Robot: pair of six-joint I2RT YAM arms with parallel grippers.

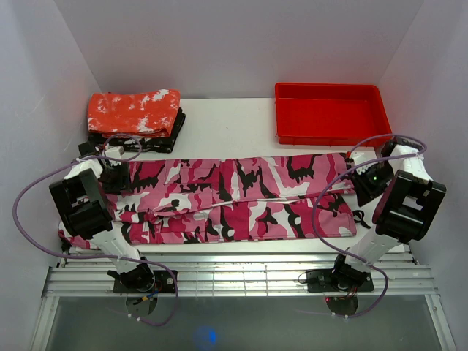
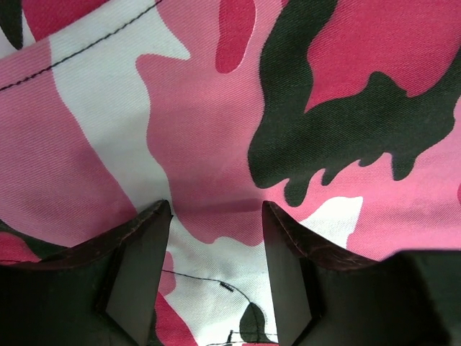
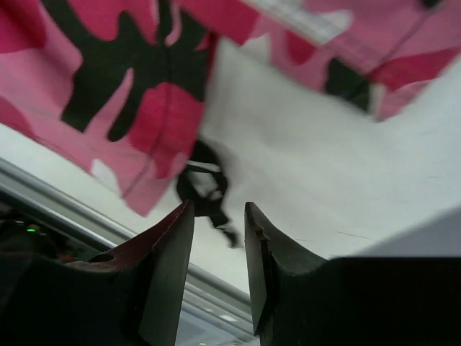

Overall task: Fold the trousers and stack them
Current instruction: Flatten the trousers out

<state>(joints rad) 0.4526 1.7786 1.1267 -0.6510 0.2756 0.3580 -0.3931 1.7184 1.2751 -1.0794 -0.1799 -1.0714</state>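
Note:
The pink camouflage trousers (image 1: pixel 234 201) lie spread flat across the table, legs running left to right. My left gripper (image 1: pixel 111 175) is over their left end. In the left wrist view it (image 2: pixel 215 209) is open, with the cloth (image 2: pixel 216 108) close beneath and showing between the fingers; I cannot tell if it touches. My right gripper (image 1: pixel 363 183) is just past the trousers' right end. In the right wrist view it (image 3: pixel 218 207) is narrowly open and empty above bare table, with the cloth's edge (image 3: pixel 144 94) and a black cord (image 3: pixel 205 191) in front of it.
A red tray (image 1: pixel 330 113) stands at the back right. A folded red cloth with white speckles (image 1: pixel 134 112) lies on a dark folded item (image 1: pixel 177 124) at the back left. An aluminium rail (image 1: pixel 234 274) runs along the near edge.

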